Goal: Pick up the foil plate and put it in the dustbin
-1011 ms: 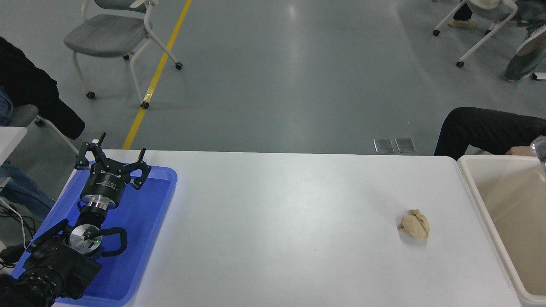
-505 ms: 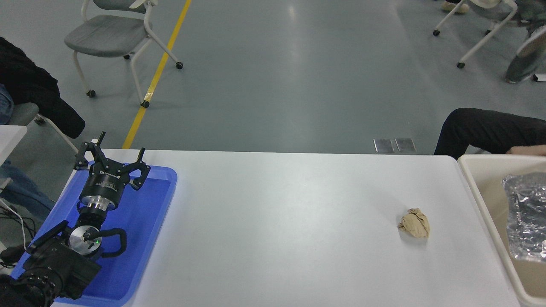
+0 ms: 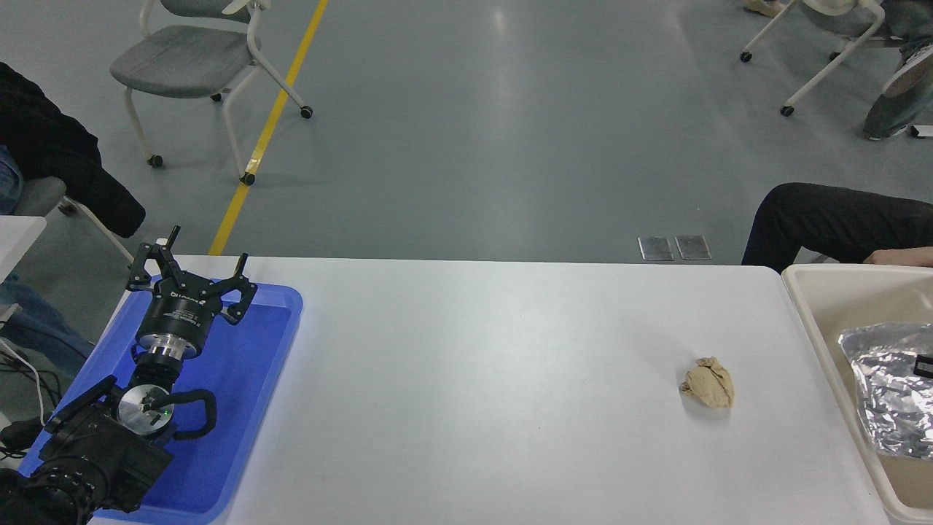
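Right gripper barely in view: only a small black piece at the right picture edge, against the foil plate; open or closed cannot be told. Foil plate sits over the dustbin opening at the table's right end, crinkled silver, its right side cut off by the frame; whether it rests on the bin floor or hangs in the air is unclear. Plate's left rim is close to the bin's left wall, its far rim apart from the bin's far wall. Left gripper parked at lower left above the blue tray, fingers spread apart, holding nothing. Tan paper ball lies on the white table, near the dustbin's left rim but not touching it. Wide bare tabletop between blue tray and paper ball. Person's hand and dark trouser leg just beyond the dustbin's far rim.
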